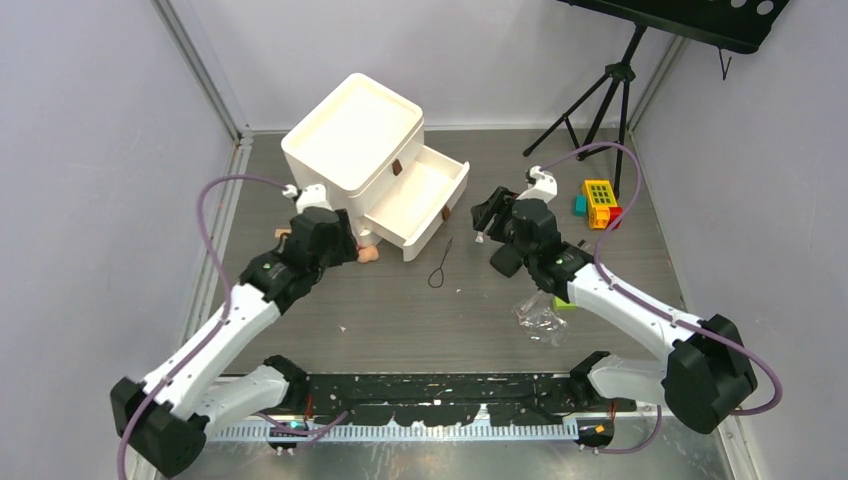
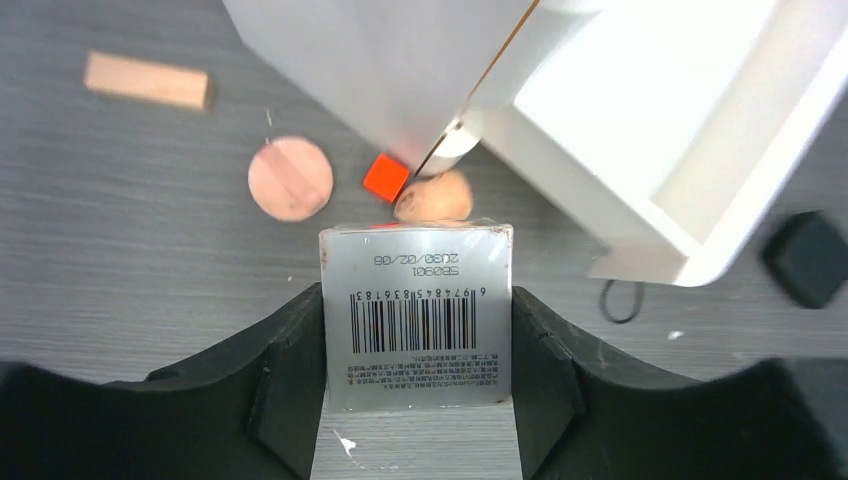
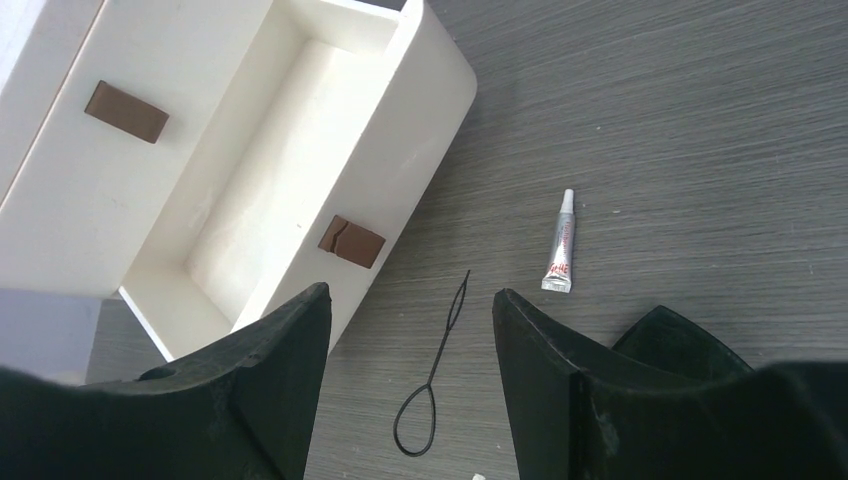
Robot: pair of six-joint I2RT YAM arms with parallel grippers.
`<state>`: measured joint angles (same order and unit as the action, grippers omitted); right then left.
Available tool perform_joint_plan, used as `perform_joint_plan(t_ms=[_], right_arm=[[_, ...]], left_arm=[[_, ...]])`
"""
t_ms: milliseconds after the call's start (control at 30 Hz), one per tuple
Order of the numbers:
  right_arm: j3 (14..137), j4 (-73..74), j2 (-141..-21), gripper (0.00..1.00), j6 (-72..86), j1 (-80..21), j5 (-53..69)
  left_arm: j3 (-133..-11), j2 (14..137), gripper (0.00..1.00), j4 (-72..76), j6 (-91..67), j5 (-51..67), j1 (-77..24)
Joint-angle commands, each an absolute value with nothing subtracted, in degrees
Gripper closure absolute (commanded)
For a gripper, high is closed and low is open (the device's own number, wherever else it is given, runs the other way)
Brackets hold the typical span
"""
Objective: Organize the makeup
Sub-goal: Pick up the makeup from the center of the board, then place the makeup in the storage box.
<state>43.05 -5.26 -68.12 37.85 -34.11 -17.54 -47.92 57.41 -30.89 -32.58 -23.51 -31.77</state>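
Left gripper [image 2: 417,310] clamps the clear box [image 2: 415,255] by its flat sides | likely light, slick, crushable: you squeeze gently | right gripper [image 3: 412,305] hangs open, empty.

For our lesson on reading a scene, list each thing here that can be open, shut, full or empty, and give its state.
lower drawer: pulled open, empty
upper drawer: pushed shut
top tray: empty
left gripper: closed on the clear barcoded box
right gripper: open, holding nothing
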Motion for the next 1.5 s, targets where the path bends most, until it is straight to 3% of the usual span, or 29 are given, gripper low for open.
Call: perform_joint_plan(t_ms=[0,200,433,833,933,1467], right_arm=[[42.31,-6.30,-65.91,0.35,38.78,-33.98,-19.51],[41.87,-5.47,-64.56,0.35,39.07,-33.93,-19.95],[41.68,-3.61,-61.90,0.35,38.96,-33.93,-19.63],[41.25,-0.44,-58.66,0.35,36.79,-33.78,-20.47],[41.22,-0.44,-58.88,0.35,36.50,-33.84,-21.01],[41.90,-0.44,-62.27,0.36,36.38,-33.75,-20.33]], left_arm=[[-58.31,51.96,0.56,-39.07,-30.73,-24.53,-31.85],[-71.33,54.23,0.56,-38.22,-25.08,-19.39,-31.89],[-94.29,72.78,0.56,-39.35,-8.57,-16.36,-30.90],[-124.34,102.23,0.59,-37.65,-0.68,14.33,-13.44],[-130.33,108.11,0.60,-39.65,2.84,16.44,-12.44],[-140.53,120.61,0.57,-42.46,10.94,18.79,-10.03]])
